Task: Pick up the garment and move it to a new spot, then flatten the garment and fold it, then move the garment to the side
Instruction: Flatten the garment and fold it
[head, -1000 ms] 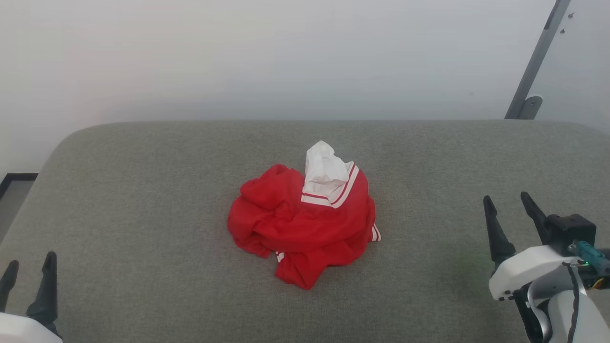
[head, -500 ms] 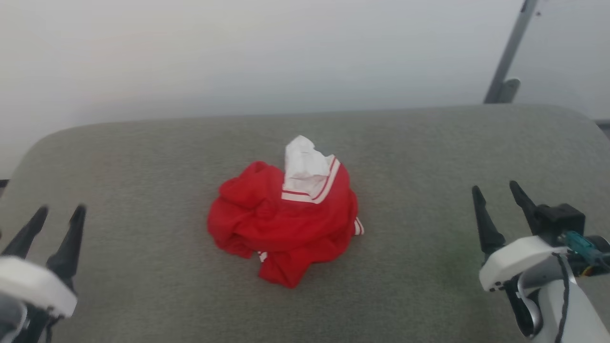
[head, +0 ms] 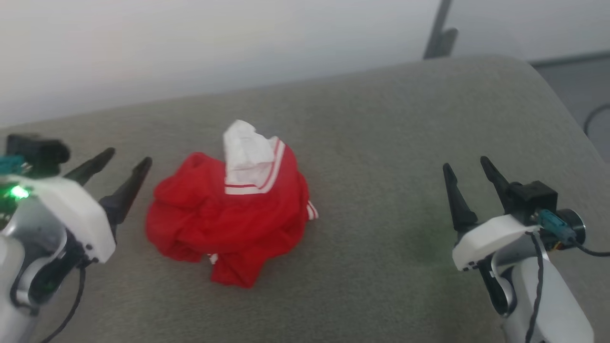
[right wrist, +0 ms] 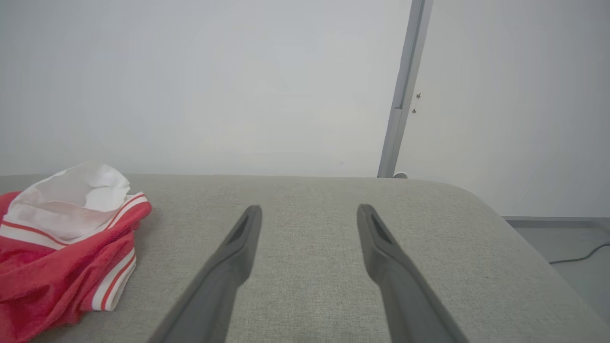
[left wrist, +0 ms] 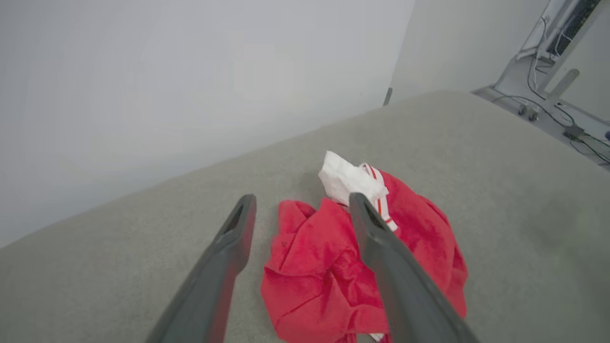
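The garment (head: 228,209) lies crumpled in a heap on the grey cushion (head: 381,143), red with a white sleeve and striped trim sticking up on top. My left gripper (head: 129,159) is open just to the left of the heap, its fingertips short of the red cloth. In the left wrist view the garment (left wrist: 329,257) sits beyond my open left gripper (left wrist: 300,200), nothing between the fingers. My right gripper (head: 466,164) is open over bare cushion far to the right. In the right wrist view the garment (right wrist: 62,247) lies at the left edge, away from my right gripper (right wrist: 309,208).
The cushion's rounded far edge meets a pale wall (head: 190,43). A grey metal post (head: 441,28) stands behind the cushion at the back right. Grey floor with a dark cable (head: 593,119) lies past the cushion's right edge.
The head camera has swung right, so the whole picture has shifted left. My left arm has risen and reached in toward the garment's left side. The garment lies as before.
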You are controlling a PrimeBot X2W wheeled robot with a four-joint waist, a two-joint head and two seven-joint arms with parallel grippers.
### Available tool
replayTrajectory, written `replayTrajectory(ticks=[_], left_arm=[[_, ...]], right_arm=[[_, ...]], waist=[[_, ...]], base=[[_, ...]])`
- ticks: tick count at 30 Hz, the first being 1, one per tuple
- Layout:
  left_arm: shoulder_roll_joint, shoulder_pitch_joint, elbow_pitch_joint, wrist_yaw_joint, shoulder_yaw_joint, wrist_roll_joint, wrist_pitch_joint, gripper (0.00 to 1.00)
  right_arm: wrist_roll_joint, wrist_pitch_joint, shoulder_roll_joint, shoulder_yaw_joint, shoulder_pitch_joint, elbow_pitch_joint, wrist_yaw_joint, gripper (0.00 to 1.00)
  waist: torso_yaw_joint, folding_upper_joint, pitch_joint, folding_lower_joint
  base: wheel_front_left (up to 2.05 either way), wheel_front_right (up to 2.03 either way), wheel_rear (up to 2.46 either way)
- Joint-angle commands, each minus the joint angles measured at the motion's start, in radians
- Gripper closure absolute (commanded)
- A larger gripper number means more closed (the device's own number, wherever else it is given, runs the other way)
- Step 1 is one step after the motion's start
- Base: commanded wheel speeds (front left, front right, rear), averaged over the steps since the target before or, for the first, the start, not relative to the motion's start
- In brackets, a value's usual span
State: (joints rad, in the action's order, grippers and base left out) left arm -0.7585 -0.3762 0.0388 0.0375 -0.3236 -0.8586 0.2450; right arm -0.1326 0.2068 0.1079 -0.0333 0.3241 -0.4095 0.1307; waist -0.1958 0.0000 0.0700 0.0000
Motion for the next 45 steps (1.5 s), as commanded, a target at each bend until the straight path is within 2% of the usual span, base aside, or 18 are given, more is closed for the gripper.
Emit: replayTrajectory(ticks=[1, 8, 16, 20, 23, 28, 29, 31, 40, 45], left_arm=[[0.003, -0.033, 0.017, 0.012, -0.015, 0.004, 0.031, 0.00], [0.036, -0.167, 0.089, 0.031, -0.090, -0.023, 0.194, 0.00], [0.070, -0.279, 0.139, 0.039, -0.145, -0.038, 0.322, 0.00], [0.083, -0.309, 0.159, 0.035, -0.164, -0.045, 0.370, 0.00], [0.075, -0.329, 0.172, 0.033, -0.188, -0.013, 0.395, 0.00], [0.080, -0.349, 0.211, 0.038, -0.211, 0.016, 0.393, 0.00], [0.079, -0.353, 0.218, 0.040, -0.212, 0.023, 0.388, 0.42], [0.086, -0.358, 0.232, 0.041, -0.207, 0.022, 0.375, 1.00], [0.106, -0.365, 0.234, 0.016, -0.162, -0.023, 0.331, 1.00], [0.088, -0.332, 0.197, -0.005, -0.128, -0.044, 0.300, 1.00]], right_arm=[[0.004, 0.009, -0.008, -0.004, 0.016, -0.003, 0.000, 0.00], [0.012, 0.026, -0.030, -0.016, 0.042, -0.026, 0.000, 0.00], [0.016, 0.043, -0.048, -0.025, 0.072, -0.043, 0.000, 0.00], [0.018, 0.050, -0.055, -0.027, 0.083, -0.048, 0.000, 0.00], [0.018, 0.053, -0.057, -0.027, 0.091, -0.053, 0.000, 0.00], [0.014, 0.057, -0.058, -0.030, 0.100, -0.063, 0.000, 0.00], [0.010, 0.057, -0.058, -0.032, 0.103, -0.065, 0.000, 0.00], [0.004, 0.058, -0.058, -0.033, 0.106, -0.064, 0.000, 0.00], [0.025, 0.059, -0.058, 0.008, 0.088, -0.072, 0.000, 0.00], [0.045, 0.059, -0.058, 0.038, 0.070, -0.075, 0.000, 0.00]], waist=[[-0.043, 0.0000, 0.040, 0.0000], [-0.104, 0.0000, 0.096, 0.0000], [-0.150, 0.0000, 0.163, 0.0000], [-0.163, 0.0000, 0.190, 0.0000], [-0.169, 0.0000, 0.205, 0.0000], [-0.174, 0.0000, 0.222, 0.0000], [-0.175, 0.0000, 0.224, 0.0000], [-0.175, 0.0000, 0.226, 0.0000], [-0.141, 0.0000, 0.203, 0.0000], [-0.092, 0.0000, 0.175, 0.0000]], base=[[0.00, 0.00, 0.00], [0.00, 0.00, 0.00], [0.00, 0.00, 0.00], [0.00, 0.00, 0.00], [0.00, 0.00, 0.00], [0.00, 0.00, 0.00], [0.00, 0.00, 0.00], [0.00, 0.00, 0.00], [0.00, 0.00, 0.00], [0.00, 0.00, 0.00]])
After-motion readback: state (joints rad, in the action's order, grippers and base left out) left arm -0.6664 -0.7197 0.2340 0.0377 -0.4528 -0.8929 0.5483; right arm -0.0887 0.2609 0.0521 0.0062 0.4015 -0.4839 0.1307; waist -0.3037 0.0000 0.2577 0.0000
